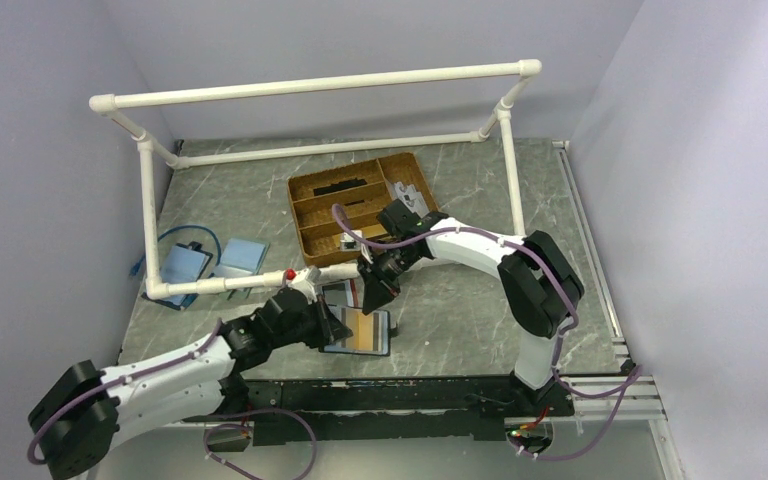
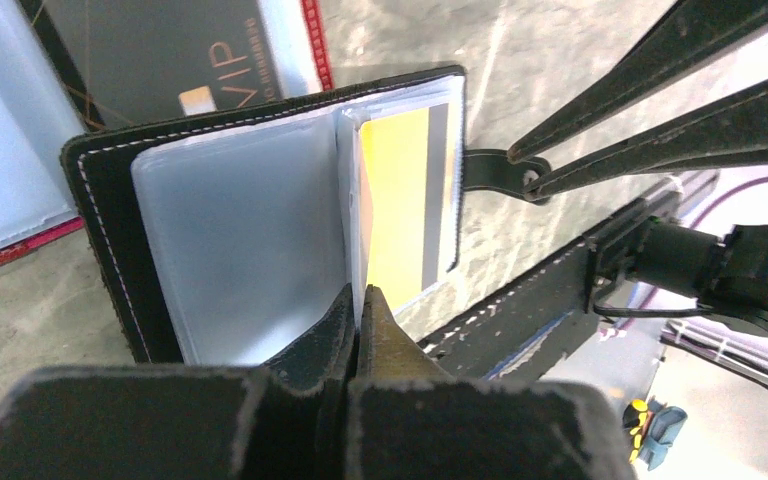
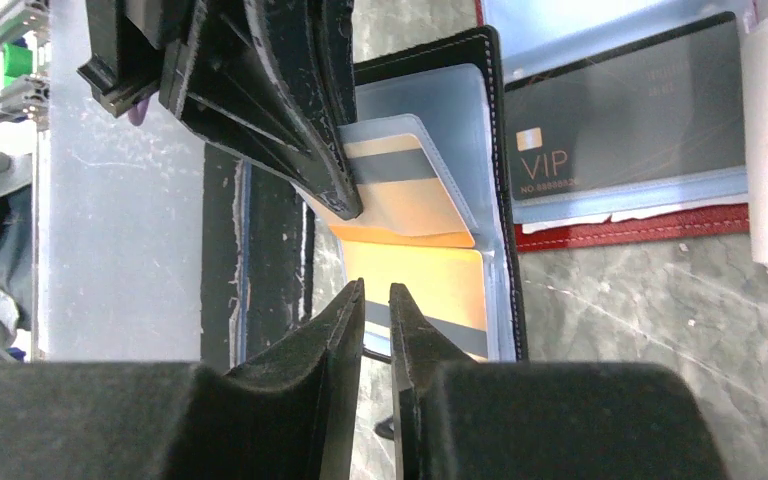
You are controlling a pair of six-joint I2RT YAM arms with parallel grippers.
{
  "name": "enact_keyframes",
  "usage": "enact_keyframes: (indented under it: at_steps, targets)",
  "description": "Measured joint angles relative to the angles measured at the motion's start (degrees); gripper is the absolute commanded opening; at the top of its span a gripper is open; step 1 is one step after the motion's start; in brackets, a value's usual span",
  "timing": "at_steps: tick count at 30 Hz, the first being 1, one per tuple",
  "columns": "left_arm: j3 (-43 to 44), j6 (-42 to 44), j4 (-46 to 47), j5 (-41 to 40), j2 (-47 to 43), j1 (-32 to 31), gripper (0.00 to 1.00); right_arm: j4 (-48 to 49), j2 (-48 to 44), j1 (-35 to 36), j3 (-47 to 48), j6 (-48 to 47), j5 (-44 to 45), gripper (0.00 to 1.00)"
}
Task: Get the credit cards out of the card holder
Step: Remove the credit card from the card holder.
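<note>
Gripping the open holder [image 2: 105, 210] on the bench [image 2: 560, 60], left pincer [image 2: 358, 295] is clenched; right pincer [image 3: 376, 290] hangs slightly parted just above

black card holder [image 2: 240, 230] open flat, orange card [image 2: 400, 190] inside

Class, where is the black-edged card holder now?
Top view: the card holder lies open, front centre-left, with the left gripper at its left edge, right gripper at its far edge, red-edged wallet behind.

White-black arms [image 1: 170, 375], perhaps purple cables [image 1: 335, 214]
</note>
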Motion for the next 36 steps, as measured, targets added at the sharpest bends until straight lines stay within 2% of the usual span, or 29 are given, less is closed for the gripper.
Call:
enact_keyframes:
  at_steps: [6, 10, 16, 28, 30, 36]
  targets:
    - [-3.63, -0.02, 3.65, -1.22, -9.75, 0.0, 0.0, -0.35, -0.02, -0.07, 0.17, 0.76, -3.15, 0.25]
    - [-5.33, 0.0, 5.9, -1.64, -12.92, 0.0, 0.0, 0.07, 0.0, -0.52, 0.15, 2.27, -4.81, 0.3]
    - [-7.54, 0.39, 10.05, -1.62, -13.86, 0.0, 0.0, 1.66, 0.59, -1.68, 0.15, 4.9, -7.37, 0.35]
    - [-8.98, 1.9, 16.72, -1.75, -15.15, 0.07, 0.0, 4.0, 2.34, -1.84, -0.28, 8.68, -10.67, 0.37]
    - [-9.18, 2.29, 17.64, -1.86, -15.19, 0.07, 0.0, 4.17, 2.47, -1.84, -0.28, 9.18, -11.39, 0.34]
    - [-9.97, 2.29, 20.65, -2.23, -15.04, 0.11, 0.0, 5.33, 2.51, -2.29, -0.39, 11.08, -14.4, 0.16]
